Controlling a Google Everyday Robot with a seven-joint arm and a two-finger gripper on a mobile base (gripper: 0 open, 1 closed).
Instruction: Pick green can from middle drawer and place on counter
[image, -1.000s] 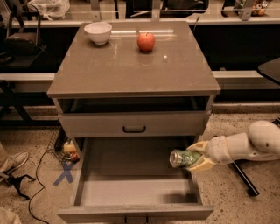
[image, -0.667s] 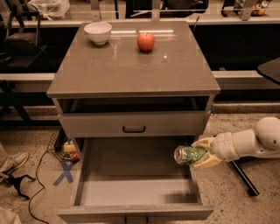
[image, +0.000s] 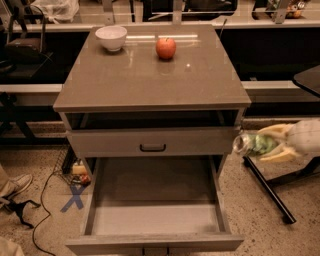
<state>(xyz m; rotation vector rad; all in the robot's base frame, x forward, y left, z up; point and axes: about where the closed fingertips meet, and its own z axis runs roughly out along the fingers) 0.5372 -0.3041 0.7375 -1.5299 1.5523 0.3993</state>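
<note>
Pale claw (image: 270, 145) is clamped on the small shiny green metal can (image: 252, 144), held in the air just right of the cabinet (image: 75, 132). The can's lying sideways, long axis left-right, silver end pointing at the cabinet, above and right of the open wide grey-beige middle drawer (image: 155, 220).

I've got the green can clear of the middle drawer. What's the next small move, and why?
Probably lift straight up first. The gripper holds the green can right of the cabinet, below the counter top; moving left now would likely hit its edge.
</note>
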